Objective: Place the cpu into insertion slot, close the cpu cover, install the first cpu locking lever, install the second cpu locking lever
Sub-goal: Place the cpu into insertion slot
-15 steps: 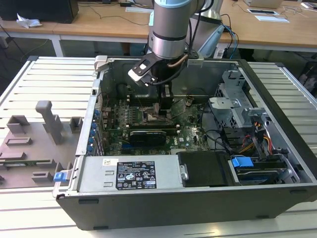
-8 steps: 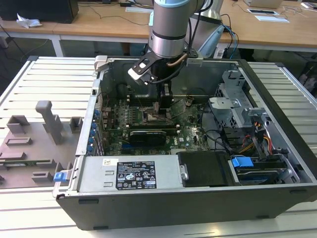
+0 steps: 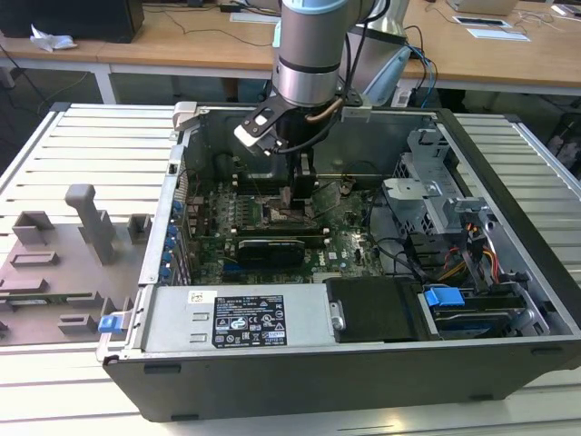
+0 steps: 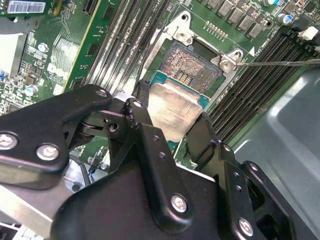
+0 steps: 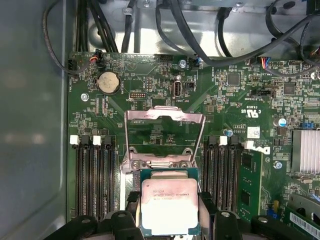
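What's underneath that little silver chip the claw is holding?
The insertion slot lies under the cpu, which the gripper grips by two edges. Part of its dark centre shows past the chip; the rest is covered. The cpu cover stands open.

Wooden desks (image 3: 182,45) behind; slatted metal table (image 3: 82,145) beneath.

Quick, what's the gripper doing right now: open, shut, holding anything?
Gripper: shut on the cpu, holding it at the insertion slot, with the cpu cover raised open.
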Controlling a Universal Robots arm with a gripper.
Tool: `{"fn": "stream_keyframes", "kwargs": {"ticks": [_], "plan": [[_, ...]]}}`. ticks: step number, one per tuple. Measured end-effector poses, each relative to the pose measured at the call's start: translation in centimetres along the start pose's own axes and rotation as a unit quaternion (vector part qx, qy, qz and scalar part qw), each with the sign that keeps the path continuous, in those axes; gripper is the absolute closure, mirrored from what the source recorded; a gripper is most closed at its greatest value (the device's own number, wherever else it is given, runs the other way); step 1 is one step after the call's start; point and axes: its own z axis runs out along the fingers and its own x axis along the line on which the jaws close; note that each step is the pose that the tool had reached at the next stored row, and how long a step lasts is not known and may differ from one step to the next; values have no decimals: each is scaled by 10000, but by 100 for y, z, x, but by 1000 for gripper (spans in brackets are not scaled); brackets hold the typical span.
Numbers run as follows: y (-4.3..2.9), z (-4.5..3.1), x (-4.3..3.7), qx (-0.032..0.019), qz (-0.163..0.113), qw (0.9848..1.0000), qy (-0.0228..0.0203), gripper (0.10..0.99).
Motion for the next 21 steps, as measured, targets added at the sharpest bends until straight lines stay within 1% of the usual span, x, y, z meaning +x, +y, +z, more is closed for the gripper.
{"fn": "stream_keyframes", "kwargs": {"ticks": [7, 11, 17, 19, 21], "plan": [[-21, 62, 2, 0, 0, 10000, 0, 541], [-25, 118, 5, 0, 0, 10000, 0, 541], [-26, 180, 8, 0, 0, 10000, 0, 541], [-26, 219, 9, 0, 0, 10000, 0, 541], [-26, 239, 10, 0, 0, 10000, 0, 541]]}}
